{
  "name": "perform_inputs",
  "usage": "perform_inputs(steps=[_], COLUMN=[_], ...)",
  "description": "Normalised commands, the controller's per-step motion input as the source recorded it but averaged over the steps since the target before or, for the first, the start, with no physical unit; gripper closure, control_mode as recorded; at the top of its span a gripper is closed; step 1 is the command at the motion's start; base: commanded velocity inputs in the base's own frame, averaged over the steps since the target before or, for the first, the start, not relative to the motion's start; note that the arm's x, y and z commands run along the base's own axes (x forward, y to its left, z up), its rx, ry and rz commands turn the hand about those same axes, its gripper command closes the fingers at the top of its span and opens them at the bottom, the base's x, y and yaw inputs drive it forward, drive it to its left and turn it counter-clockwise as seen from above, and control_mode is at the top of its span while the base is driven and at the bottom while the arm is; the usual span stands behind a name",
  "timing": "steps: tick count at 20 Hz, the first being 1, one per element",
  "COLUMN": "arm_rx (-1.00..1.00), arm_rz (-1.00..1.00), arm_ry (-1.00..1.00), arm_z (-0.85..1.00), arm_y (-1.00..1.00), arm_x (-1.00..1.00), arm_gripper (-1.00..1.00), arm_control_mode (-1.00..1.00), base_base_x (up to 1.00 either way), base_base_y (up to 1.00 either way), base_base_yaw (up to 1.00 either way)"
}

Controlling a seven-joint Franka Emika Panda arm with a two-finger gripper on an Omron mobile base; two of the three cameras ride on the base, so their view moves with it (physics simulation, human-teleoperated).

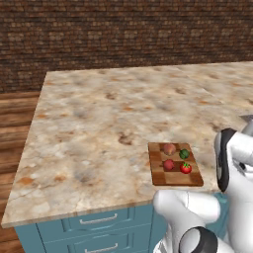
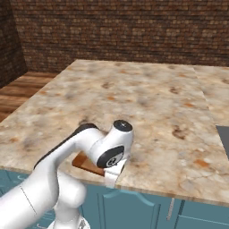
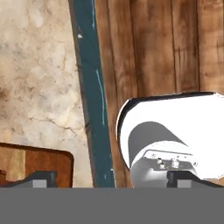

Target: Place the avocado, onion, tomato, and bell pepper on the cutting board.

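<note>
cutting board: checkered wood cutting board lies flat on the counter, near the front edge, in front of the robot; one corner also shows in the hand view.
board axis: long axis runs front-to-back on the counter, short side toward the counter's front edge; slightly skewed in the left base view.
onion: pale peach onion sits on the far-left part of the board.
avocado: dark green avocado sits on the far-right part, just beside the onion. Too small to call which way its narrow end points.
tomato: dark red ball on the near-left part, judged to be the tomato.
bell pepper: bright red piece with a green top on the near-right part, judged to be the bell pepper; green stem end faces up.
progress: all four items rest on the board, two-by-two, close together but mostly apart. Placement looks complete; nothing left lying loose on the counter.
claw: claw has its fingertips spread wide at the bottom of the hand view, nothing between them. It hangs off the counter's front edge, over the blue cabinet front and wood floor.
remaining: judged only arm retreat, if anything.
</note>
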Motion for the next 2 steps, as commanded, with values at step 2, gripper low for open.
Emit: perform_inputs(steps=[2], arm_rx=[0.0], arm_rz=[-0.1], arm_ry=[0.0], arm_z=[-0.01], arm_y=[0.0], arm_x=[-0.33], arm_gripper=[-1.0], arm_control_mode=[-1.0], base_base_x=[0.0], base_base_y=[0.0], base_base_yaw=[0.0])
